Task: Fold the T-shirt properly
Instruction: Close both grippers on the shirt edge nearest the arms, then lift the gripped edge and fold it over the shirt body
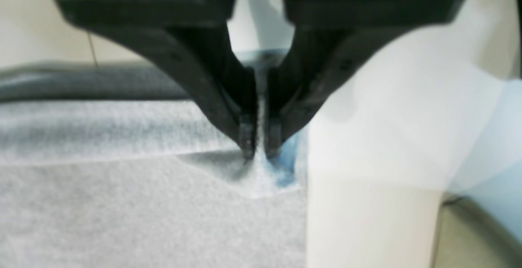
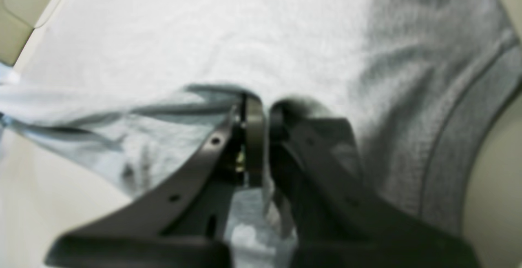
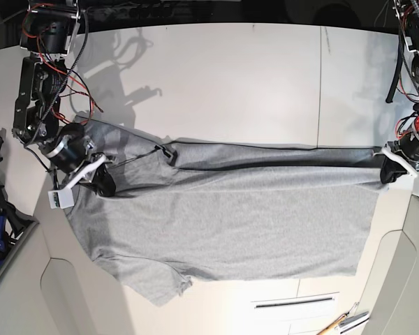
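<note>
At the left of the base view, the right gripper [image 3: 101,183] sits low over the shoulder end of the T-shirt [image 3: 223,223], beside the sleeve. Its wrist view shows the fingers [image 2: 255,137] pressed together on a raised ridge of grey cloth, so it is pinching the T-shirt's edge there.

Across the middle, the T-shirt lies spread on the white table [image 3: 230,77], plain side up, no lettering showing. Its far long edge appears doubled over toward the centre, with a dark shadow line running the length of the fold. The second sleeve [image 3: 169,285] lies flat at the lower left, not yet folded.

At the right edge, the left gripper [image 3: 390,172] holds the hem corner; its wrist view shows the fingertips [image 1: 248,139] closed on a small peak of fabric. Both arms seem to grip opposite ends of the same edge to keep it taut and carry it over evenly, a lengthwise fold apparently under way.
</note>
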Controlling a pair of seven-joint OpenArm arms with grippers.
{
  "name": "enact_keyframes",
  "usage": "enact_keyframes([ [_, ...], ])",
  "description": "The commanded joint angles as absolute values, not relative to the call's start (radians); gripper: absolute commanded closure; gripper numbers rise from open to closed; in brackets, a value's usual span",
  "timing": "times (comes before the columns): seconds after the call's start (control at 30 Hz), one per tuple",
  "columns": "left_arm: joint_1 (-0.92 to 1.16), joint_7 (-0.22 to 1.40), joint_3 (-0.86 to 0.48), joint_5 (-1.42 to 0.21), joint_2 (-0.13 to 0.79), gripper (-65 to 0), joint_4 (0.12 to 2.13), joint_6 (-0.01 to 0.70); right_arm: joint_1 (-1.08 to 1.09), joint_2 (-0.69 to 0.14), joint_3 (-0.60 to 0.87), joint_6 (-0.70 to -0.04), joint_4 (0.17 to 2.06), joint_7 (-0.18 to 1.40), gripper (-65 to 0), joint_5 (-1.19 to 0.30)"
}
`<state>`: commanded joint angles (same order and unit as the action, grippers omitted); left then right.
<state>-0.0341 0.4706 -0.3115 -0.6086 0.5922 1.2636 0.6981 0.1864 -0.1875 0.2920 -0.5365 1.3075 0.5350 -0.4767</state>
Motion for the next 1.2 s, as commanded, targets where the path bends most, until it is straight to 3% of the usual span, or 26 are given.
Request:
enact_keyframes([
  [0.07,-0.067,0.471,-0.297,-0.609,0.592,-1.7,1.214,0.698,0.223,-0.187,0.292,-0.554,1.243,0.534,0.0,-0.471],
  [0.17,-0.083,0.461,-0.264,-0.609,0.592,-9.8,1.168,0.698,0.259,-0.187,0.292,-0.554,1.184,0.52,0.0,-0.471],
  [0.2,-0.083,0.45,-0.261,-0.608,0.588,-11.5,1.161,0.698,0.26,-0.187,0.292,-0.554,1.182,0.513,-2.6,-0.471],
  [0.23,-0.083,0.447,-0.262,-0.608,0.581,-14.8,1.158,0.698,0.259,-0.187,0.292,-0.554,1.182,0.513,-11.3,-0.472],
  [0.3,-0.083,0.436,-0.262,-0.609,0.572,-27.7,1.158,0.698,0.257,-0.188,0.292,-0.553,1.182,0.513,-25.5,-0.475],
  [0.37,-0.083,0.43,-0.265,-0.609,0.569,-36.2,1.158,0.698,0.257,-0.188,0.294,-0.553,1.192,0.518,-28.2,-0.487],
  [0.47,-0.083,0.475,-0.31,-0.64,0.568,-36.1,1.167,0.698,0.243,-0.188,0.322,-0.554,1.257,0.549,-28.2,-0.52],
  [0.67,-0.077,0.688,-0.516,-0.893,0.569,-36.1,1.177,0.698,0.159,-0.192,0.503,-0.55,1.468,0.686,-28.2,-0.54],
  [0.87,0.002,0.756,-0.523,-0.954,0.568,-36.2,1.177,0.698,0.02,-0.219,0.638,-0.546,1.488,0.685,-28.3,-0.616],
  [0.93,0.02,0.756,-0.523,-0.954,0.565,-40.5,1.177,0.698,-0.029,-0.219,0.651,-0.545,1.483,0.673,-28.4,-0.637],
  [1.0,0.022,0.751,-0.523,-0.954,0.562,-46.0,1.176,0.698,-0.06,-0.218,0.65,-0.546,1.473,0.656,-36.1,-0.641],
  [1.07,0.022,0.719,-0.523,-0.938,0.562,-46.8,1.175,0.698,-0.079,-0.215,0.65,-0.545,1.468,0.637,-43.4,-0.649],
  [1.2,0.022,0.676,-0.522,-0.867,0.558,-46.8,1.161,0.698,-0.078,-0.21,0.643,-0.538,1.434,0.636,-44.3,-0.655],
])
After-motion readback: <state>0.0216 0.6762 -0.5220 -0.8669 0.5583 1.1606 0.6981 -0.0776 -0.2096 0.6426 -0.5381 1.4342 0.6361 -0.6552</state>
